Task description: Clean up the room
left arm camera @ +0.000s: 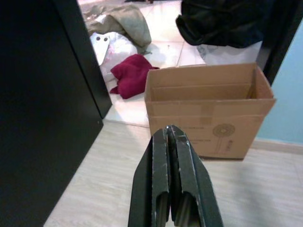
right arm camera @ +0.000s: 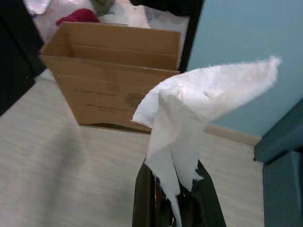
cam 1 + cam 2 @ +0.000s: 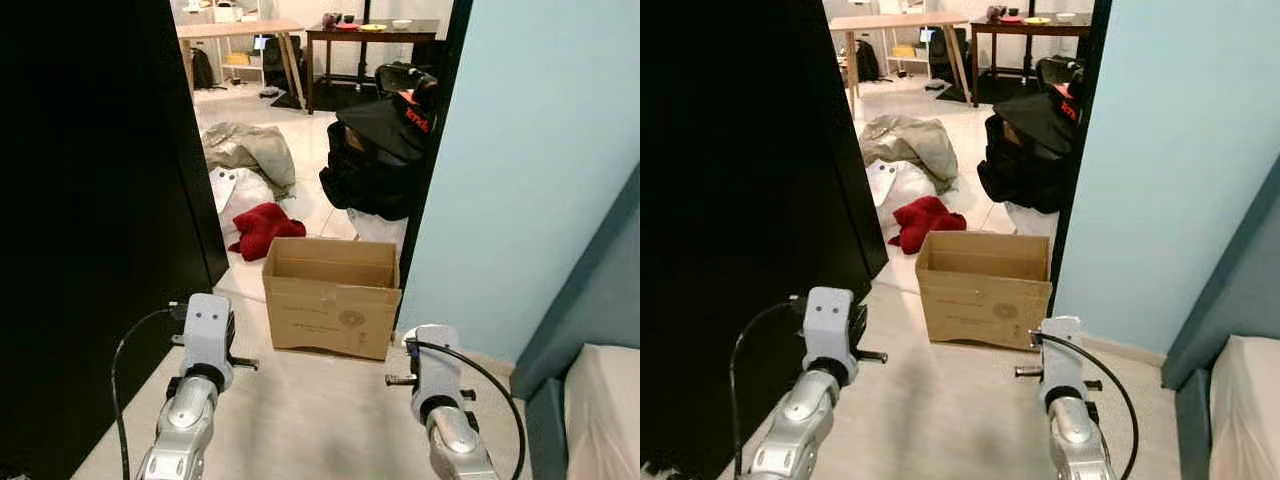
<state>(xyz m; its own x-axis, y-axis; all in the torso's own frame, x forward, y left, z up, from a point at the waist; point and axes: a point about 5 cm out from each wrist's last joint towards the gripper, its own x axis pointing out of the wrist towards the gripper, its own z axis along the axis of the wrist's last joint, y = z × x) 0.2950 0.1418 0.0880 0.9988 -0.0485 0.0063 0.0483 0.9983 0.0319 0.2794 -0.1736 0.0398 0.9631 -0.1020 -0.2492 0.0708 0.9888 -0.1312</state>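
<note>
An open, empty-looking cardboard box [image 3: 333, 295] stands on the floor in a doorway, a short way ahead of both arms. My right gripper [image 2: 173, 185] is shut on a crumpled white tissue [image 2: 199, 106], which sticks up from its fingers and is held short of the box. My left gripper [image 1: 169, 131] is shut with nothing in it and points at the box front [image 1: 208, 123]. Beyond the box, a dark red cloth [image 3: 262, 228] lies on the tiled floor beside a white bag [image 3: 243, 190] and a grey-green garment [image 3: 247, 148].
A black door [image 3: 90, 230] walls off the left side. A light blue wall [image 3: 540, 150] and a teal bed frame with a white mattress corner [image 3: 605, 410] are on the right. A black bag [image 3: 380, 160] sits behind the box. Two tables [image 3: 372, 35] stand at the far back.
</note>
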